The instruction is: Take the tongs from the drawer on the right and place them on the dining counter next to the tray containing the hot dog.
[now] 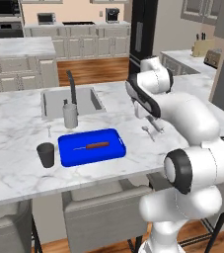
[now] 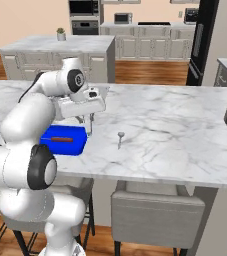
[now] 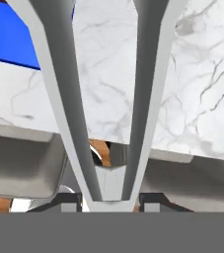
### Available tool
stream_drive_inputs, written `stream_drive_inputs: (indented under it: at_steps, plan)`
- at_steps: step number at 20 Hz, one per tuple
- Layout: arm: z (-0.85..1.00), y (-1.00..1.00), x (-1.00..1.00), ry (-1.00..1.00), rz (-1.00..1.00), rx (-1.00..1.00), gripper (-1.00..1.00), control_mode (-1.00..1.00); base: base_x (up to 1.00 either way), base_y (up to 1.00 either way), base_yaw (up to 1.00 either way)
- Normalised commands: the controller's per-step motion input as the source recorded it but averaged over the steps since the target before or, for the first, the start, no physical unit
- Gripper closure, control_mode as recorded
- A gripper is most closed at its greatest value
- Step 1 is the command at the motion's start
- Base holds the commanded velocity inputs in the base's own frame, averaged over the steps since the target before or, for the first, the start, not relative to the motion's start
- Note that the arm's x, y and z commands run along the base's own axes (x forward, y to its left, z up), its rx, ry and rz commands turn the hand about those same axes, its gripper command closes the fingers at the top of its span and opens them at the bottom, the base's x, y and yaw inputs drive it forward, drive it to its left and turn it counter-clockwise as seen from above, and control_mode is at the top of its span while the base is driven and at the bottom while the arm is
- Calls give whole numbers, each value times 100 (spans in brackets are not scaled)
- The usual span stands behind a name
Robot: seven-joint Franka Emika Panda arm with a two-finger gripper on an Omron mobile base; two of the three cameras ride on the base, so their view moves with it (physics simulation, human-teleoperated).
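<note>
The pincer (image 3: pixel 111 200) holds the tongs (image 3: pixel 108 99) at their joined end, its two dark fingertips closed against the hinge from either side, so the two long silver-grey arms project forward from the pincer and spread apart toward their free tips. Holding the hinge end keeps the arms pointing away from the hand, which suits laying the tool flat on a surface. In the hand view the arms extend out over the white marble dining worktop (image 3: pixel 202 89), and the corner of the blue tray (image 3: pixel 12 44) lies just beside one arm. In the left base view the pincer (image 1: pixel 153 123) hangs above the worktop (image 1: pixel 15 168) to the right of the tray (image 1: pixel 66 155), with the tongs slanting down toward the marble. The tray carries the hot dog (image 1: pixel 96 145) along its middle. A dark cup (image 1: pixel 46 154) stands at the tray's left edge, and a grey cup (image 1: pixel 70 115) stands behind it near the sink (image 1: pixel 49 104). A small silvery utensil (image 2: pixel 120 137) lies on the marble to the right of the pincer; in the right base view it sits apart from the tongs. Whether the tong tips already touch the worktop cannot be determined. The position indicates the placement stage, with the release not yet made.
</note>
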Motion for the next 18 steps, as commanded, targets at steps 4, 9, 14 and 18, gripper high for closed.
stream_drive_inputs:
  at_steps: [4, 9, 14, 18]
  plan:
    - [-66, 0, 97, 23, 2, 6, 100, -100, 0, 0, 0]
    - [-63, 0, 79, 10, 0, 6, 100, -100, 0, 0, 0]
    - [-57, 0, 44, 0, -1, 1, 100, -100, 0, 0, 0]
    - [-55, 0, 13, 0, -8, 1, 100, -100, 0, 0, 0]
